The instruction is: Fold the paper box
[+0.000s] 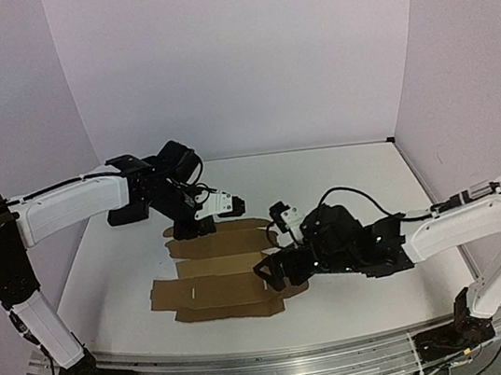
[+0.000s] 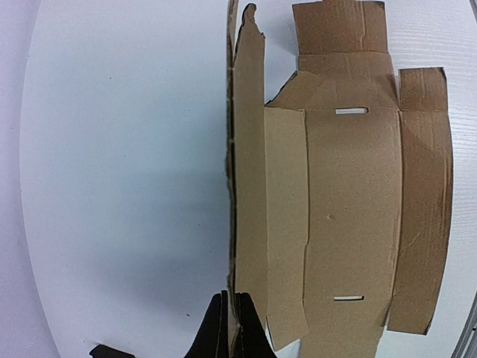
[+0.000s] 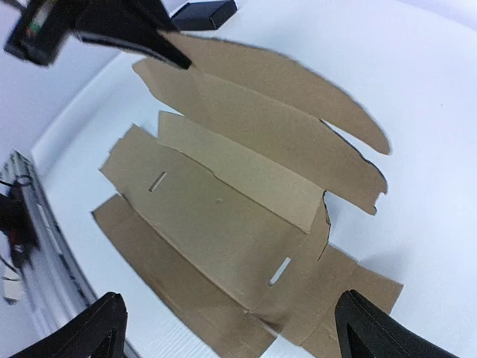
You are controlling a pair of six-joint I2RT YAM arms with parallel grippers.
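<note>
The paper box is a flat brown die-cut sheet with flaps and slots, lying in the middle of the white table. My left gripper is shut on the far long flap at its left end. In the left wrist view its fingers pinch that flap's edge, which stands raised off the sheet. My right gripper hovers open over the sheet's right end. The right wrist view has its fingertips spread wide above the slotted panel, touching nothing. The left gripper also appears there at the flap's corner.
A small black block sits on the table behind the left arm, also visible as the black block past the sheet. The metal rail runs along the near edge. White walls close in the table on three sides.
</note>
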